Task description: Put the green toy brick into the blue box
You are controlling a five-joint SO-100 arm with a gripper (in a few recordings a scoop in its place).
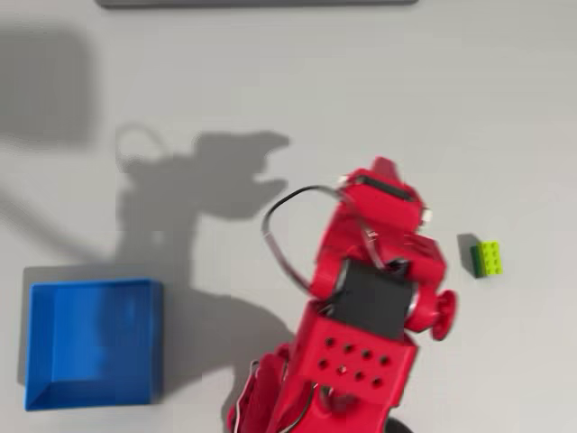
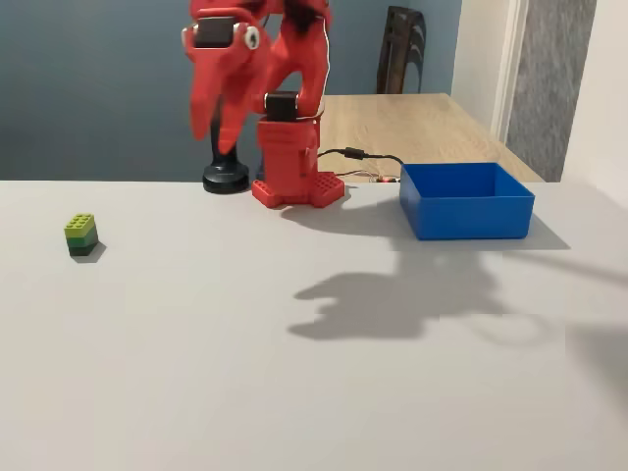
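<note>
Home rm: wooden dining table (image 2: pixel 412 118), chair (image 2: pixel 404 49).

The overhead view looks straight down on the bench (image 1: pixel 270 81) from fairly near. The fixed view stands low at the bench's (image 2: pixel 294 392) front edge, facing the red arm (image 2: pixel 285 147). Both share the arm (image 1: pixel 361 316), blue box (image 1: pixel 90 343) (image 2: pixel 466 201) and green brick (image 1: pixel 488 258) (image 2: pixel 81 235).

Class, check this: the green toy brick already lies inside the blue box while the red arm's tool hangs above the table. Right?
Not quite. The green toy brick sits on the table, far from the blue box, as the fixed view shows. The tool does hang above the table.
</note>
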